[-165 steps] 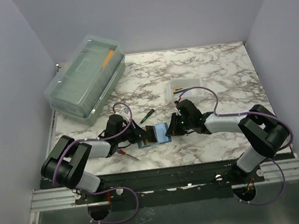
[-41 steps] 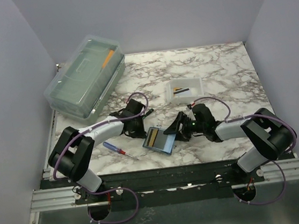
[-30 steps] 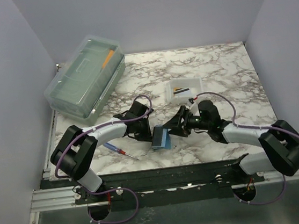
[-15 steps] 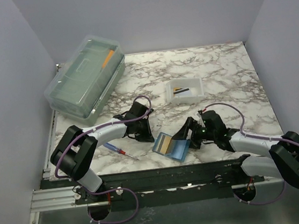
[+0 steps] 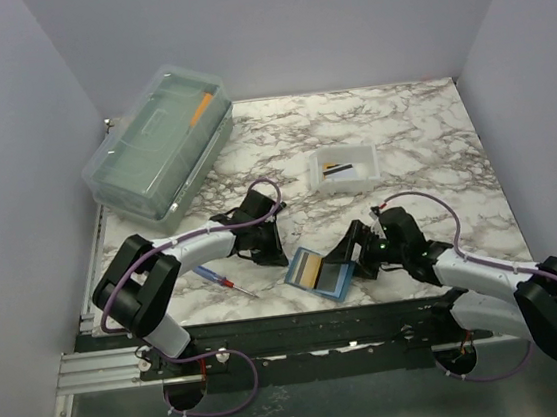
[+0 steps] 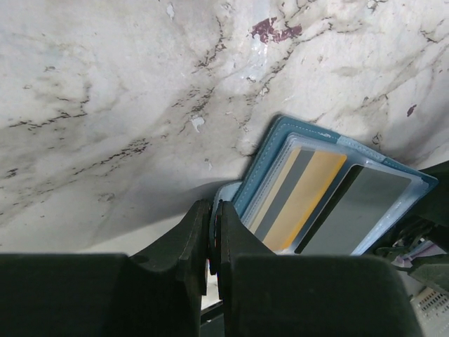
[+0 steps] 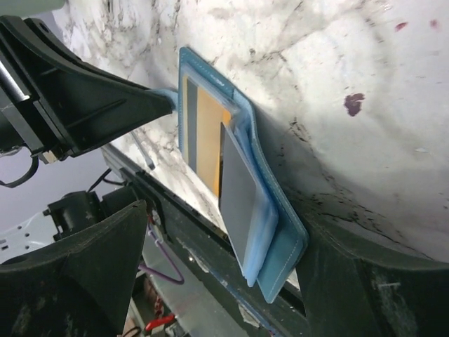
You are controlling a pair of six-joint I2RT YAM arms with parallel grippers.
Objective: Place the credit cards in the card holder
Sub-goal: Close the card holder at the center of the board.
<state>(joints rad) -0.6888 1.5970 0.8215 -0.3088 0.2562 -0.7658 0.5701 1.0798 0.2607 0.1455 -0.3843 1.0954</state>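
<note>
The teal-blue card holder (image 5: 320, 274) (image 6: 330, 203) (image 7: 277, 232) lies open on the marble near the table's front edge. A yellow-gold credit card with a dark stripe (image 5: 308, 266) (image 6: 303, 200) (image 7: 207, 130) sits in its inner slot. My left gripper (image 5: 282, 252) (image 6: 212, 228) is shut on the holder's pale snap tab at its left end. My right gripper (image 5: 351, 258) (image 7: 224, 232) stands open at the holder's right end, which lies between its spread fingers. More credit cards (image 5: 340, 169) lie in the small white tray (image 5: 347, 185).
A big clear lidded box (image 5: 159, 147) stands at the back left. A red-and-blue screwdriver (image 5: 216, 276) lies beside the left arm. The holder's near corner almost reaches the table's front edge (image 5: 320, 309).
A second ago the holder stood folded between both grippers. It now lies flat and open, shifted right and nearer the front edge. The right jaws have opened wider; the left stayed shut.
</note>
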